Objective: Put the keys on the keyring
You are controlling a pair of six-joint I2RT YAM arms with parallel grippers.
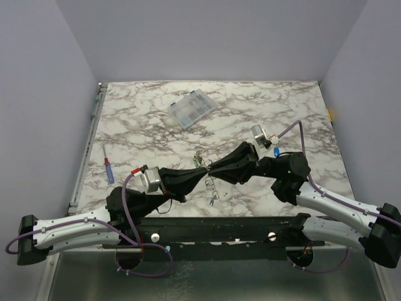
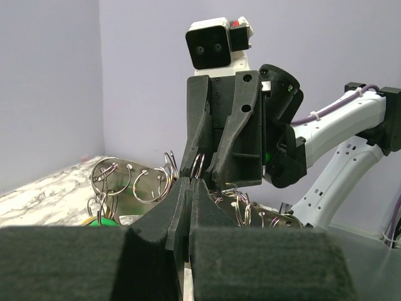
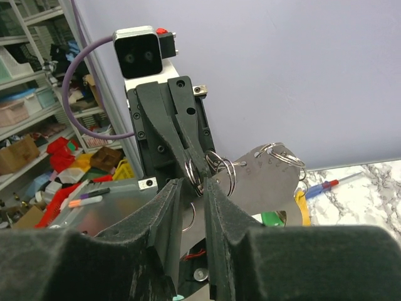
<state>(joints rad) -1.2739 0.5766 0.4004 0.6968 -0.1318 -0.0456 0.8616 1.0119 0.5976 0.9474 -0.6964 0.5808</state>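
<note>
You have both arms meeting tip to tip above the marble table point(image 1: 269, 119). Your left gripper point(image 2: 190, 184) is clamped tight on the keyring point(image 3: 266, 177), held up between them. Your right gripper point(image 3: 193, 191) stands slightly parted around one wire loop. A blue key point(image 1: 213, 202) shows just beneath.

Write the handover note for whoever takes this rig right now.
Left gripper: shut on the keyring, a flat metal piece hung with wire rings.
Right gripper: jaws slightly apart around one wire ring, tip to tip with the left.
Keys: green key and yellow key sit just under the keyring; blue key is lower, below both grippers.
Done: cannot tell which keys are threaded.
Left: check each key and thread the rest.
</note>
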